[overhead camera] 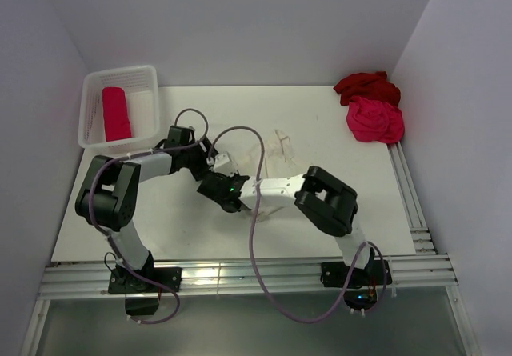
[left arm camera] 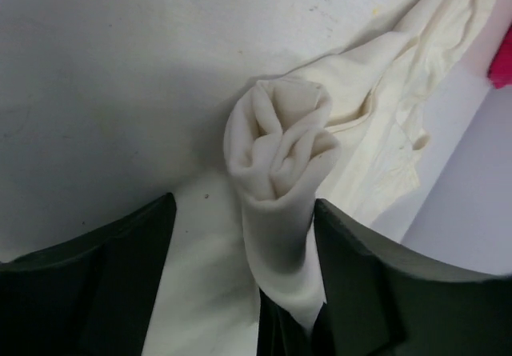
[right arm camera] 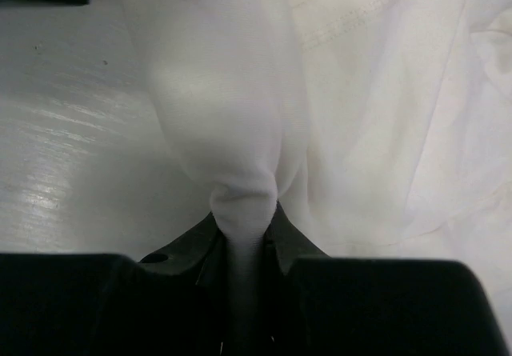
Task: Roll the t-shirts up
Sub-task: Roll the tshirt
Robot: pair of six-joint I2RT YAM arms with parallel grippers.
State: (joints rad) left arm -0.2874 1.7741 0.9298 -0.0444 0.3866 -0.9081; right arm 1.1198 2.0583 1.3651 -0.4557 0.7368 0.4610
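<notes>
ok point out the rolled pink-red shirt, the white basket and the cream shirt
rolled pink-red shirt [overhead camera: 116, 114], top view, middle of the roll
white basket [overhead camera: 120, 70], top view, far rim
cream shirt [left arm camera: 280, 140], left wrist view, its rolled-up end

Four t-shirts: one cream-white shirt, one dark red shirt, one hot pink shirt, one pink-red roll. One white mesh basket. Two robot arms: left arm, right arm.

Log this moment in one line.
left hand: open, astride rolled end of cream-white t-shirt | right hand: shut on same shirt | pink-red t-shirt: rolled, in basket | dark red t-shirt, hot pink t-shirt: heaped, unrolled
</notes>
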